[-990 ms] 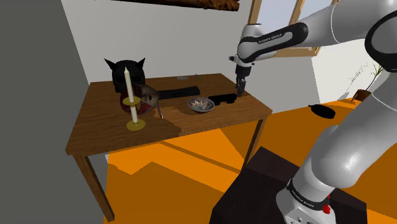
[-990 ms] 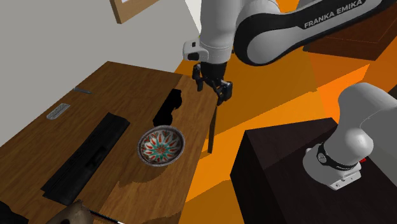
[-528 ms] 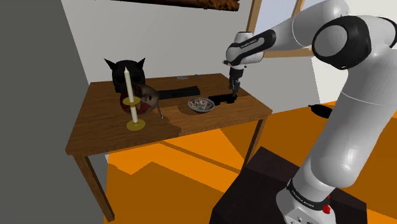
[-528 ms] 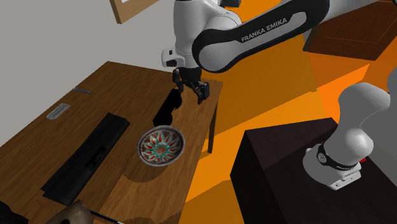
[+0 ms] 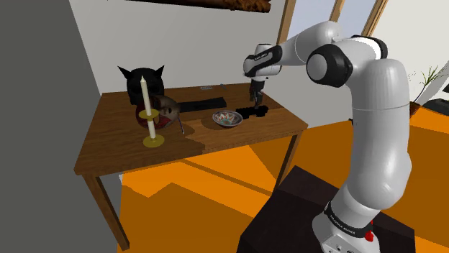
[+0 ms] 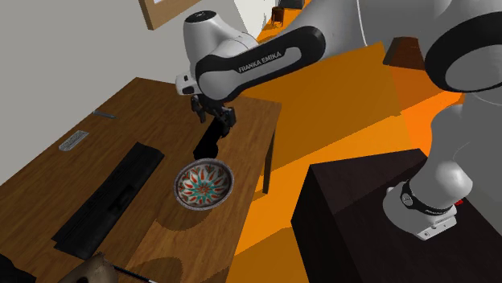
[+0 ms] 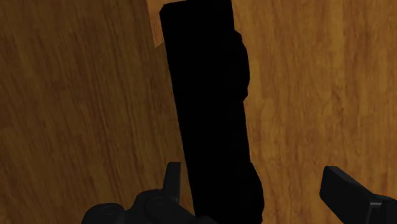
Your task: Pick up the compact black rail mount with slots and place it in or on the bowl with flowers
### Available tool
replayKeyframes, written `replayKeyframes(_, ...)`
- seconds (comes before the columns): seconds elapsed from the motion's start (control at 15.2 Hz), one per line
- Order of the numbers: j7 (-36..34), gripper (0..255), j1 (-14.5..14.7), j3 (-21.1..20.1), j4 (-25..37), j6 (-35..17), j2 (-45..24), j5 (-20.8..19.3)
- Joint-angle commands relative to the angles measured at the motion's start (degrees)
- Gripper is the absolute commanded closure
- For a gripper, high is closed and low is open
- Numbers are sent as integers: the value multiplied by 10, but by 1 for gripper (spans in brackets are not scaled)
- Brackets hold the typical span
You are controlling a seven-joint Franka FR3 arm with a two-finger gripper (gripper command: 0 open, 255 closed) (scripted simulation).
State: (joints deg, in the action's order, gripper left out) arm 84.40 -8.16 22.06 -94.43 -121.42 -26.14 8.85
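pincer (image 7: 252, 179) spread apart over black rail mount (image 7: 207, 95)

Arm (image 5: 374, 108) outstretched, wrist low and downward, jaws wide apart.

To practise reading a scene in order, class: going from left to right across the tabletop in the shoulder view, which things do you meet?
white candle → long black rail → flowered bowl → compact black mount
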Motion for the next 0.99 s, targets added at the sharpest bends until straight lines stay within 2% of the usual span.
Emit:
replayKeyframes(0.0, 23, 0, -14, -8, 42, 7, -37, 11)
replayKeyframes(0.53, 30, 0, -20, -15, 27, -36, -65, 22)
replayKeyframes(0.92, 30, 0, -20, -15, 27, -36, -65, 22)
